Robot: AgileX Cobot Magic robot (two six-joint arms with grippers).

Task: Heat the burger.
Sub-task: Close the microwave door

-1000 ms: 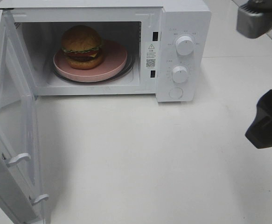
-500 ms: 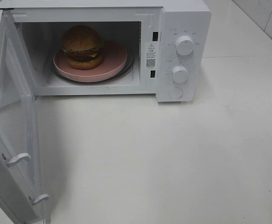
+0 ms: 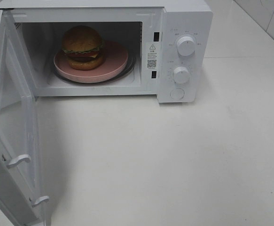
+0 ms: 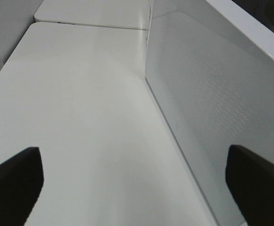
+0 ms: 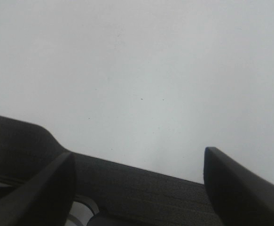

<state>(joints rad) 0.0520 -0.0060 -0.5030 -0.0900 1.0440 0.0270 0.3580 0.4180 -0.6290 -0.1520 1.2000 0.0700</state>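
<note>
- I see the round burger [image 3: 82, 47], with a glossy brown bun, green lettuce and a dark patty, inside the white boxy microwave oven [image 3: 183, 14], on the left part of a wide pink round plate [image 3: 114, 62].
- The microwave's white door [image 3: 14, 117] stands swung open at the near left.
- A small white warning sticker [image 3: 152, 55] with a square code sits on the frame right of the cavity; its print is too small for me to read.
- On the right panel are two white dials [image 3: 186, 46] above a round button [image 3: 176, 93]; the markings around them are illegible.
- My left claw [image 4: 133, 155] is spread wide and holds nothing, over the white tabletop [image 3: 174, 165].
- My right claw [image 5: 139, 153] is also parted and empty.
</note>
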